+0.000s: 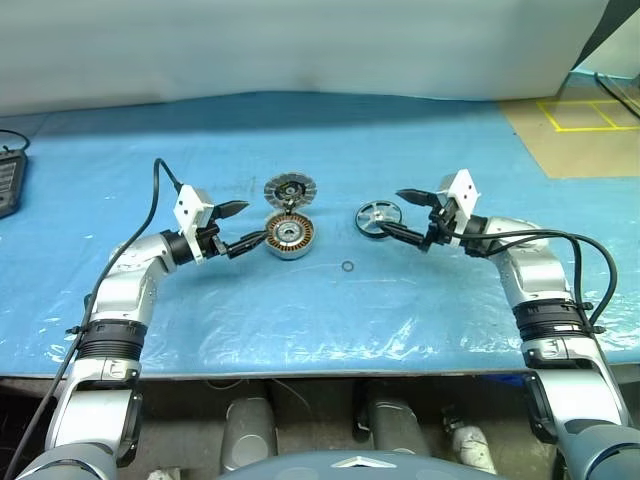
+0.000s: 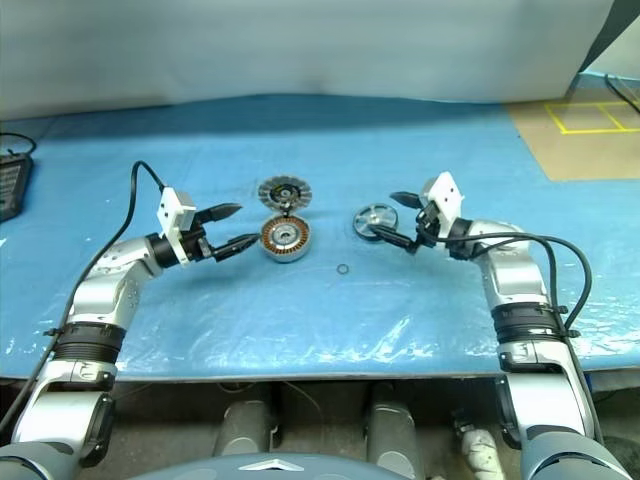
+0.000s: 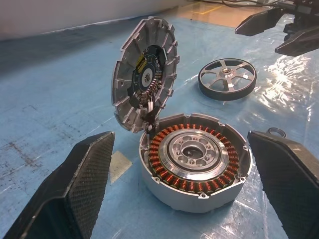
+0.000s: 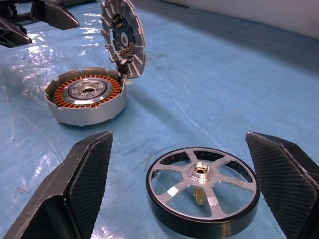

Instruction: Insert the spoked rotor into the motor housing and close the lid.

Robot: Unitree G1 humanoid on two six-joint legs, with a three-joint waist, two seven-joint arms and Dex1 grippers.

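Note:
The motor housing (image 1: 290, 236) lies on the blue sheet with its copper windings showing. Its ribbed grey lid (image 1: 289, 189) stands tilted up at the housing's far edge, apparently joined there. The spoked rotor (image 1: 378, 216) lies flat on the sheet to the housing's right. My left gripper (image 1: 250, 225) is open just left of the housing, which sits below and beyond its fingers (image 3: 75, 189), untouched. My right gripper (image 1: 394, 212) is open at the rotor's right side. The rotor (image 4: 202, 184) lies below and beyond its fingers (image 4: 79, 189), and they do not touch it.
A small dark ring (image 1: 347, 267) lies on the sheet in front of the housing and rotor. A black device (image 1: 8, 180) sits at the far left. A brown board with yellow tape (image 1: 580, 130) lies at the back right. The table's front edge (image 1: 300, 372) runs close to me.

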